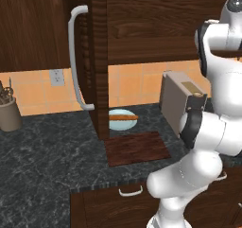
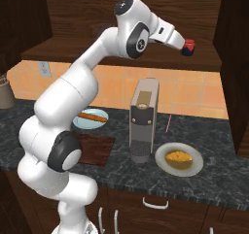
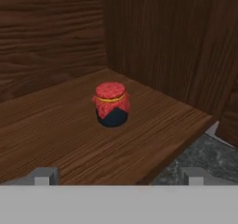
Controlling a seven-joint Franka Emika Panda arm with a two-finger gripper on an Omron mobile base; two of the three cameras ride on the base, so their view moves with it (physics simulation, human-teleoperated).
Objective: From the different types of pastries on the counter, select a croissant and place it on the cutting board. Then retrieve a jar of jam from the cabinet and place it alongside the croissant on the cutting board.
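Looking along our gripper, fingers apart and holding nothing, we see one jar upright on the cabinet shelf; the right base view shows one croissant on a plate, one stick pastry, one board

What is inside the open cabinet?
A jam jar stands alone on the wooden shelf, with the claw open before it. Other shelves are out of sight.
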